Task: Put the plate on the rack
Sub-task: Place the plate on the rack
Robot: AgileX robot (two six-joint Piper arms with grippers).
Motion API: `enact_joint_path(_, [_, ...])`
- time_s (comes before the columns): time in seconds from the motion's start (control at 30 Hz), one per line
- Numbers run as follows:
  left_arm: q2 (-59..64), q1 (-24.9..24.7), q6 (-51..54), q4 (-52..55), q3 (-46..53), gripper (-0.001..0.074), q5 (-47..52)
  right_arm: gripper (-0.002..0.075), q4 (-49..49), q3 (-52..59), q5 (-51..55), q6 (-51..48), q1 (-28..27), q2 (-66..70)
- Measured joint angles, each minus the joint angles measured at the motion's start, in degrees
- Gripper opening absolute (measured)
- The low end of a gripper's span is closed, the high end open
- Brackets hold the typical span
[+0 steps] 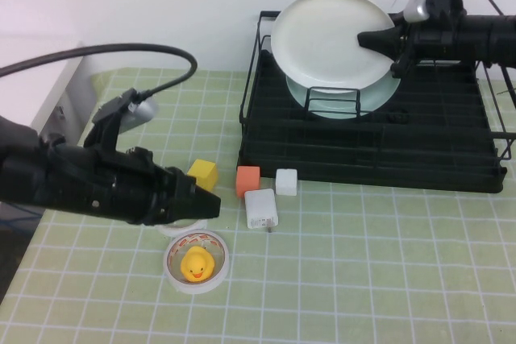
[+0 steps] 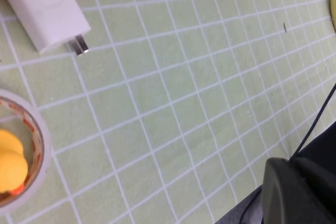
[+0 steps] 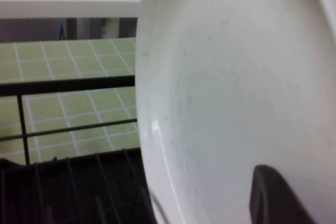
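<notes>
The white plate is held tilted, nearly upright, over the back left part of the black wire rack. My right gripper is shut on the plate's right rim. In the right wrist view the plate fills the right side of the picture, one of the fingers lies on its face, and a rack rail shows beyond it. A mint-green plate stands in the rack just behind and below the white one. My left gripper is shut and empty, high over the mat left of the rack.
In front of the rack lie a yellow block, an orange block, a small white block and a white charger. A tape roll with a yellow duck inside lies under the left gripper's tip.
</notes>
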Motion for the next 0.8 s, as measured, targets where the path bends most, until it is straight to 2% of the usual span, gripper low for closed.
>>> enact_joint_path(0.43, [0.1, 0.0, 2.6, -2.2, 2.9, 0.0, -1.2, 0.0143, 0.0, 0.0, -0.2, 1.3, 0.1, 0.6])
enact_joint_path(0.5, [0.1, 0.0, 2.7, -2.3, 2.9, 0.0, -1.2, 0.0181, -0.1, 0.0, -0.9, 2.0, 0.1, 0.6])
enact_joint_path(0.67, [0.1, 0.0, 2.8, -2.3, 2.9, 0.0, -1.4, 0.0356, -0.9, 0.0, -2.8, 6.8, 0.1, 0.9])
enact_joint_path(0.8, [0.1, 0.0, 4.0, -2.3, 2.9, 0.0, -2.4, 0.039, -2.0, 0.0, -2.1, 8.5, 0.1, 0.9])
